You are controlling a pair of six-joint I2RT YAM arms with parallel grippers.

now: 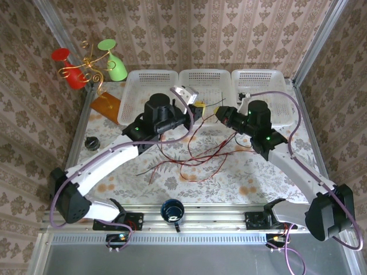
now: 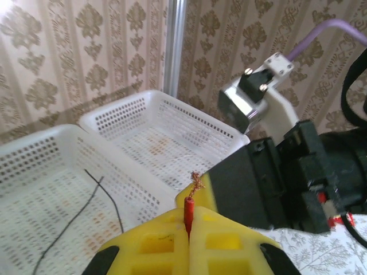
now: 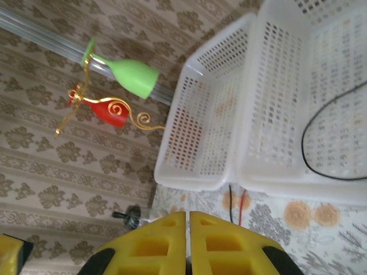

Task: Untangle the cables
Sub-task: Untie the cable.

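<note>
From the top camera, three white baskets stand in a row just beyond both sets of fingers: the left basket [image 1: 146, 94], the middle basket [image 1: 209, 83] and the right basket [image 1: 266, 86]. The left fingers [image 1: 198, 107] and right fingers [image 1: 217, 114] face each other a little apart at the near rim of the middle basket. Behind and below them the cables [image 1: 189, 157], several red strands and a few black ones too tangled to count, sprawl over the flowered bench [image 1: 241, 183]. One blue mug [image 1: 172, 211] sits well behind the fingers at the near edge, and two stemmed glasses, one red glass [image 1: 67, 67] and one green glass [image 1: 114, 64], hang on a gold wire stand [image 1: 89, 71] far to their left. In the left wrist view, the left fingers [image 2: 189, 232] are clamped on one red cable [image 2: 188, 215], its bare copper end poking up between the pads. Two baskets lie ahead, and the nearer one, left of the fingertips, holds one black cable [image 2: 86, 212]. In the right wrist view, the right fingers [image 3: 187, 235] are pressed together, and whether a strand is pinched between them cannot be told. Two baskets lie ahead, and the one up and to the right holds one looped black cable [image 3: 312, 154].
</note>
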